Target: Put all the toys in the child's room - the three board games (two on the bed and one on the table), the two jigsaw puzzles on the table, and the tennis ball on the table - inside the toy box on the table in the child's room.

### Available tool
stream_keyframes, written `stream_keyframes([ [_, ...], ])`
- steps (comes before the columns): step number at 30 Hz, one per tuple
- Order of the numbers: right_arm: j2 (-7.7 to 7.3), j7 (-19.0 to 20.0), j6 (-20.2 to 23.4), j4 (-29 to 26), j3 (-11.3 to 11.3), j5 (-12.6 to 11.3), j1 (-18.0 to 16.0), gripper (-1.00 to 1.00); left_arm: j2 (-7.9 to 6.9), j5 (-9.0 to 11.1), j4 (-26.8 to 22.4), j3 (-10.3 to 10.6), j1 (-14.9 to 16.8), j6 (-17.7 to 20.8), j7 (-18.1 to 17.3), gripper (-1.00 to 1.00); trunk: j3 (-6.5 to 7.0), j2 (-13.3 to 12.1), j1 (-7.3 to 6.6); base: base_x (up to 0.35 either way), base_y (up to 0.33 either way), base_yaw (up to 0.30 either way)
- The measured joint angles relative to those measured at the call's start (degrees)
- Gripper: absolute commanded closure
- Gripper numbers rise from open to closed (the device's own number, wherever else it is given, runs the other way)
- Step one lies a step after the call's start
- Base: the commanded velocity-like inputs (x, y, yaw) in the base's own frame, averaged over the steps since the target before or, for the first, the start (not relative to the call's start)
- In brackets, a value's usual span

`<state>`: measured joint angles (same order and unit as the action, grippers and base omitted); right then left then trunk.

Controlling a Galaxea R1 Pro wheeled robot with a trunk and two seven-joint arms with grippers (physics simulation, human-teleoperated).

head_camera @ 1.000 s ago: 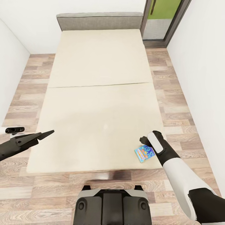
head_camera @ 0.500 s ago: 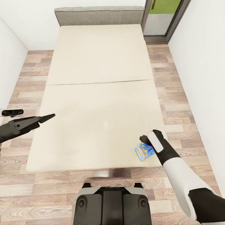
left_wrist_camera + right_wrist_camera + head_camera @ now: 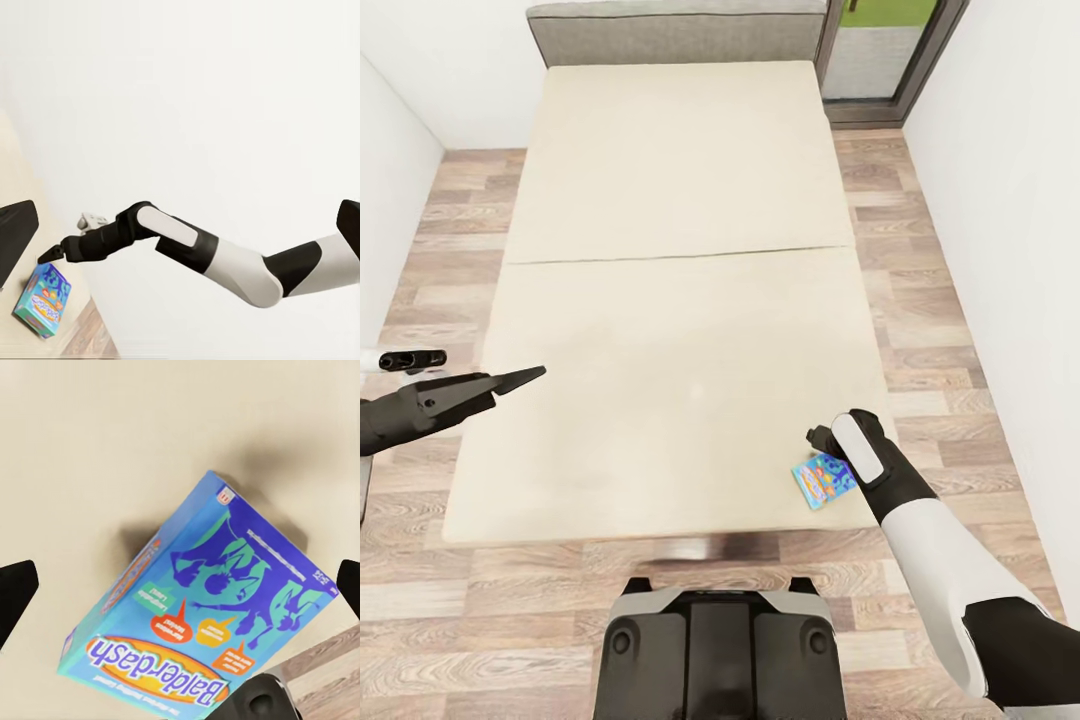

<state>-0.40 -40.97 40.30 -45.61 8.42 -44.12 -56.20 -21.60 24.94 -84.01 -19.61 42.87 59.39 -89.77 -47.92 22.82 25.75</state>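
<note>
A blue "Balderdash" board game (image 3: 822,480) lies flat on the cream bed (image 3: 670,330), close to its front right corner. My right gripper (image 3: 817,438) hovers just above the box's far edge, open. In the right wrist view the board game (image 3: 202,622) lies tilted on the mattress, with a dark fingertip (image 3: 15,592) at each side edge. My left gripper (image 3: 515,381) hangs over the bed's left edge, far from the box. The left wrist view looks across at my right arm (image 3: 195,247) and the board game (image 3: 43,300), its fingers (image 3: 15,232) wide apart.
A grey headboard (image 3: 675,30) closes the bed's far end. A doorway (image 3: 880,45) opens at the back right. White walls stand close on both sides, with strips of wood floor (image 3: 920,300) along the bed. My base (image 3: 720,650) stands at the bed's foot.
The whole view has shifted a little, so the bed sits higher in the picture. My left gripper has moved forward and up over the bed's left edge. The right gripper stays above the box.
</note>
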Motion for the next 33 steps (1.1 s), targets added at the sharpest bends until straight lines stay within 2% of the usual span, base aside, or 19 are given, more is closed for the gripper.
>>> stream_keyframes([
  [13,0.0,-0.01,-0.26,0.1,0.0,0.0,-1.64,-1.0,0.02,0.28,0.02,1.11,0.0,0.0,0.0,-1.0,-1.23,0.0,0.0,0.0,0.0,0.0],
  [33,0.0,-0.01,-0.19,0.03,0.03,-0.08,-2.56,-1.0,0.27,0.4,0.09,0.52,0.0,0.0,0.0,-1.0,-3.12,0.0,0.0,0.0,0.0,0.0],
])
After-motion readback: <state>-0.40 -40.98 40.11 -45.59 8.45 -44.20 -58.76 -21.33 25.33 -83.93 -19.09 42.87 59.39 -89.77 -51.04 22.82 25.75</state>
